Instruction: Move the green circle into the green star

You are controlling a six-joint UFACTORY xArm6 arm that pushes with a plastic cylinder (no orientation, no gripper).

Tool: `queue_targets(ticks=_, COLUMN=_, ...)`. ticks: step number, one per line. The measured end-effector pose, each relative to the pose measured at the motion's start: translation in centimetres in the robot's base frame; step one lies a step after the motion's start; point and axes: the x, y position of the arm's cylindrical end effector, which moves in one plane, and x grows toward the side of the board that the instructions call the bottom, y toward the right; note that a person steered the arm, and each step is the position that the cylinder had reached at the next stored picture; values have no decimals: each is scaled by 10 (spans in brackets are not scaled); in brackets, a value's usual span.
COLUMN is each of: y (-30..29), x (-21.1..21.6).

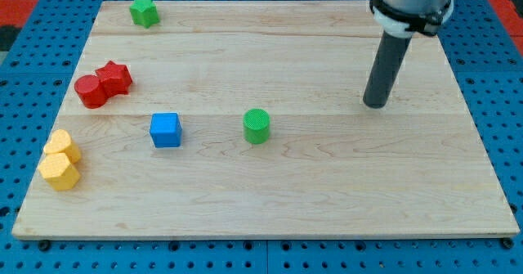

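Note:
The green circle (257, 126) is a short green cylinder near the middle of the wooden board. The green star (144, 11) sits at the view's top left, near the board's top edge. My tip (375, 104) rests on the board to the right of the green circle and a little above it, well apart from it. The dark rod rises from the tip toward the view's top right.
A blue cube (166, 130) lies left of the green circle. A red cylinder (91, 91) and a red star-like block (115, 78) touch at the left. A yellow heart and a yellow hexagon sit at the lower left edge.

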Motion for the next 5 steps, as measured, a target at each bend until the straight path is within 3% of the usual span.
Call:
queue_targets(ticks=1, y=-45, x=26)
queue_targets(ticks=3, y=-166, x=28)
queue_targets(ticks=4, y=-167, x=47)
queue_targets(ticks=5, y=-200, x=21)
